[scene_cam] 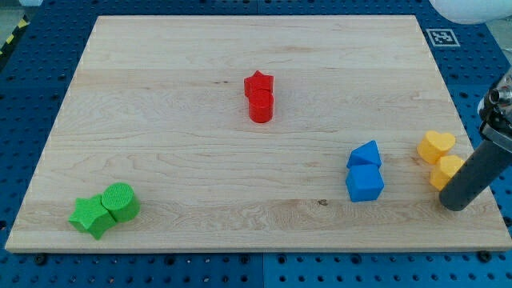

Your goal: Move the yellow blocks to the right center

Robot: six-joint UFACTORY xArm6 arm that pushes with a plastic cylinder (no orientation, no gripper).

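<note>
The table (240, 184) is a pale wooden board, and I place everything against its right edge. My arm comes in from the view's right, cut off by the frame, its dark rod slanting down and leftward to my tip (457, 205), just inside that edge. It is a plain rod, no tool that opens or closes. The yellow heart block (436, 146) and a second yellow block (446, 170), its shape partly hidden by the rod, sit touching just behind my tip. Two blue blocks (365, 172) lie further left, two red blocks (259, 97) further still, two green blocks (104, 210) farthest.
</note>
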